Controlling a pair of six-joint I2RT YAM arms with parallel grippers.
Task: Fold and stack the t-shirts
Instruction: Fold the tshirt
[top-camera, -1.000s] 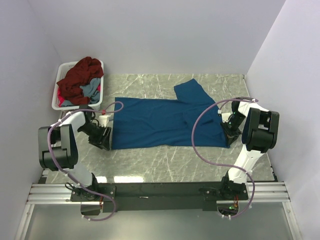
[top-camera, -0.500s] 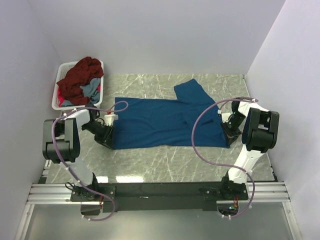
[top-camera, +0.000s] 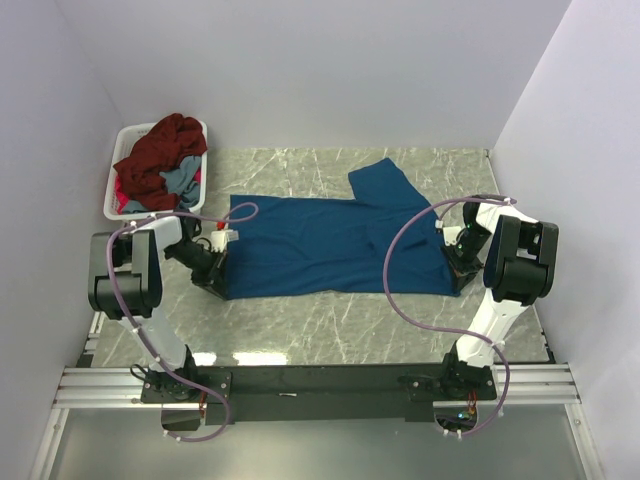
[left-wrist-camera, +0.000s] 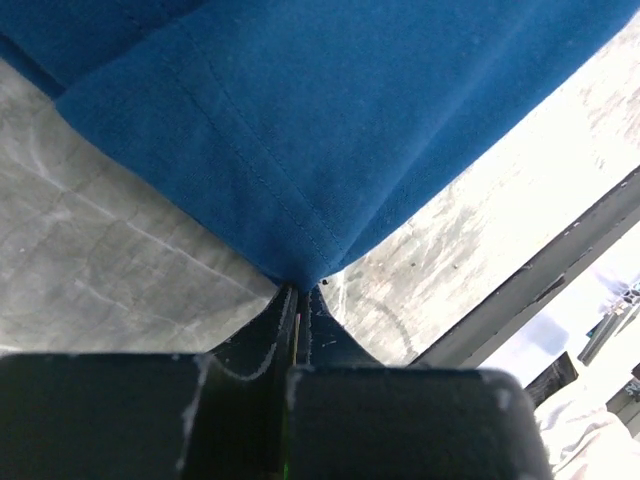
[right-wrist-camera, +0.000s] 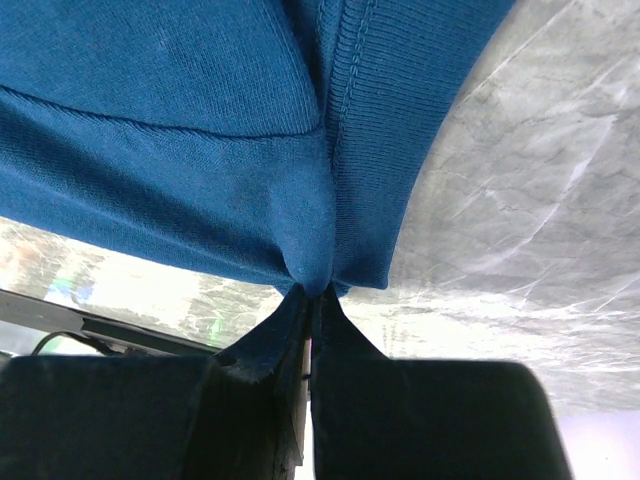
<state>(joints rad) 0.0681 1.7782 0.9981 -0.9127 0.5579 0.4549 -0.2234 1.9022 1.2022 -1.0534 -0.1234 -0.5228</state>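
Marbled grey tabletop (top-camera: 300, 320); deep blue t-shirt (top-camera: 330, 245), soft knit with stitched hems, spread flat at centre; left gripper (left-wrist-camera: 297, 292) jaws pinched on its lower-left corner; right gripper (right-wrist-camera: 312, 295) jaws clamped on a ribbed lower-right edge. Step: first fold; next, likely, both corners drawn toward the lower edge. Maroon t-shirt (top-camera: 160, 155) heaped in white basket (top-camera: 112, 200), upper left.

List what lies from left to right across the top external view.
White plastic basket holding a dark maroon cloth t-shirt → left end effector → flat deep blue cloth t-shirt → right end effector.
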